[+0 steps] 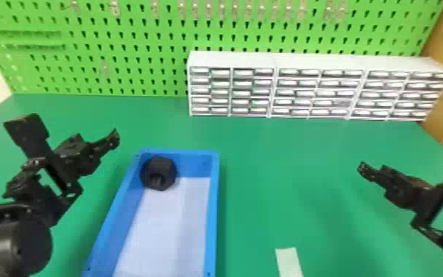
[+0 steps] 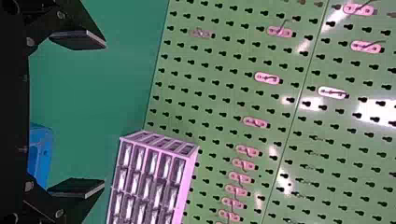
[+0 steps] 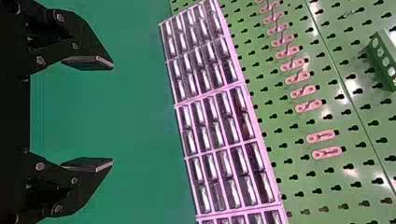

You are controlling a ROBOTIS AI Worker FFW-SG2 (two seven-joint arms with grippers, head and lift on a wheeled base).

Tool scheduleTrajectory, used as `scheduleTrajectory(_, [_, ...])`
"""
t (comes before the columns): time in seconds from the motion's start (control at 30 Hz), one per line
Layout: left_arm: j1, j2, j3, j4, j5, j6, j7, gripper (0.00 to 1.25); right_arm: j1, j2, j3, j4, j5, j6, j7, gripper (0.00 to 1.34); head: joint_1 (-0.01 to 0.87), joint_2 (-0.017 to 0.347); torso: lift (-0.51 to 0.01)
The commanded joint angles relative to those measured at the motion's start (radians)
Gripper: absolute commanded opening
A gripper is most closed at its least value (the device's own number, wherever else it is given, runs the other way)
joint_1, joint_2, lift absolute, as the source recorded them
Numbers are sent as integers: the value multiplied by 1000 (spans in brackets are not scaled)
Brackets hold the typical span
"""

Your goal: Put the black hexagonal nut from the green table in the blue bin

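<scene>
head view, black nut (image 1: 159,170) is showing chunky facets inside blue bin (image 1: 215,206), left hand (image 1: 114,136) and right hand (image 1: 363,169) are standing open

The smooth green bench (image 1: 287,165) has a flat top with a soft sheen. Along its far side, toward the right, stands a long, low white cabinet (image 1: 323,62) of small drawers – stacked in five rows. A rectangular blue plastic bin (image 1: 215,213), open-topped and pale-floored, sits upright left of the bench's middle, well apart from the cabinet. To the bin's right, near the head view's bottom edge, lies a flat whitish strip (image 1: 289,262) – paper or tape, I can't tell which.
</scene>
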Motion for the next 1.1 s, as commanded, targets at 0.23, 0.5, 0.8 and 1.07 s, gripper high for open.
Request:
scheduleTrajectory(0.23, [-1, 1, 0, 1, -1, 0, 0, 1026, 0, -1, 2, 0, 2, 0, 0, 813, 666, 32, -100])
scheduleTrajectory(0.5, [-1, 1, -1, 0, -1, 0, 0, 1026, 0, -1, 2, 0, 2, 0, 0, 813, 666, 32, -100])
scheduleTrajectory(0.8, [-1, 1, -1, 0, -1, 0, 0, 1026, -2, -1, 4, 0, 2, 0, 0, 813, 666, 32, -100])
scheduleTrajectory(1.07, [-1, 1, -1, 0, -1, 0, 0, 1026, -3, -1, 6, 0, 2, 0, 0, 813, 666, 32, -100])
